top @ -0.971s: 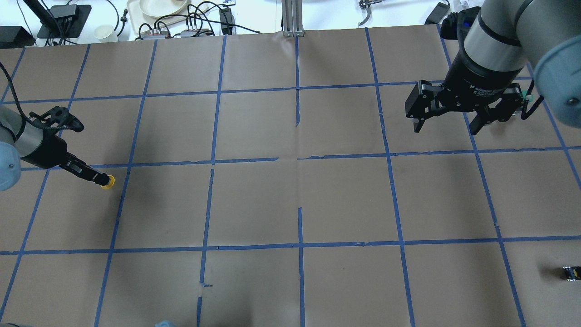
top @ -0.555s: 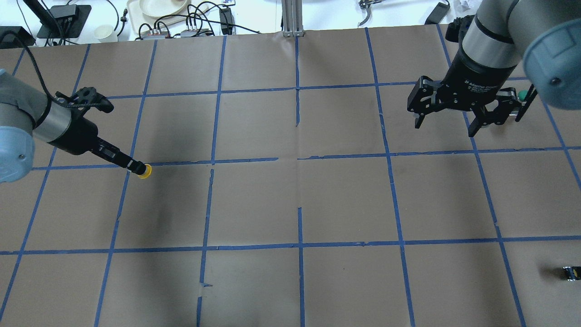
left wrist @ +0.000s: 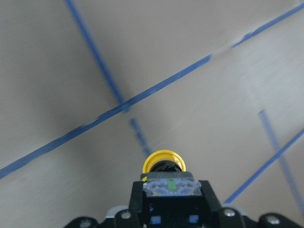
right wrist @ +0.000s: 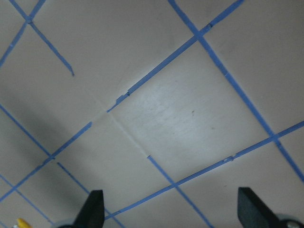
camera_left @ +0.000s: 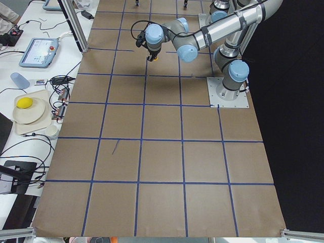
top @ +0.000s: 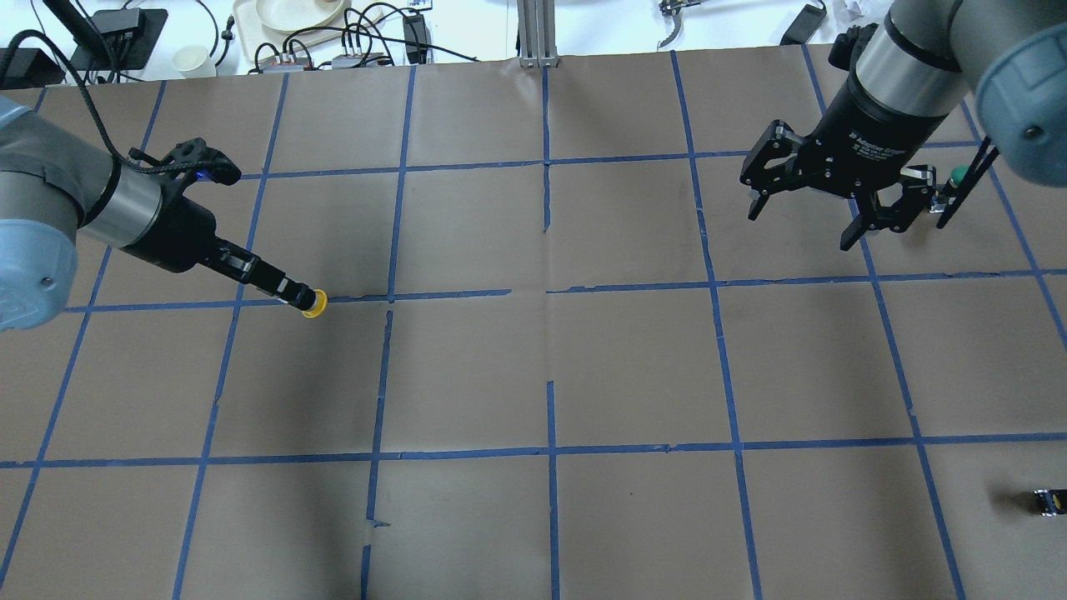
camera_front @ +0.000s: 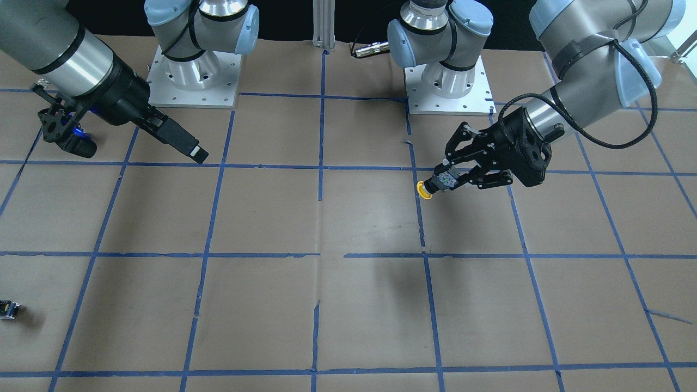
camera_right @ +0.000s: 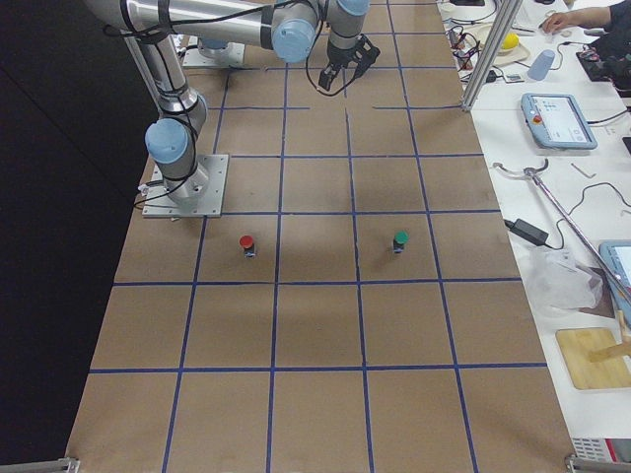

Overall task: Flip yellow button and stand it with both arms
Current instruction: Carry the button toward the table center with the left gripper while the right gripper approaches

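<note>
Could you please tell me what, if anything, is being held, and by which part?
The yellow button, by its base, in the left gripper; right gripper holds nothing.

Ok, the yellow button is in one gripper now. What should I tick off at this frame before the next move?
1. Yellow button clamped in the left gripper: ok, held by its base.
2. Cap exposed for a second grasp: ok, it sticks out past the fingertips.
3. Button lifted off the table: ok, in the front-facing view its shadow falls well apart from it.
4. Right gripper open and empty: ok, jaws wide apart with nothing between them.
5. Grippers near enough for a hand-over: not ok, they are in opposite halves of the table.
6. Grip firm enough to survive tilting: cannot tell.
</note>
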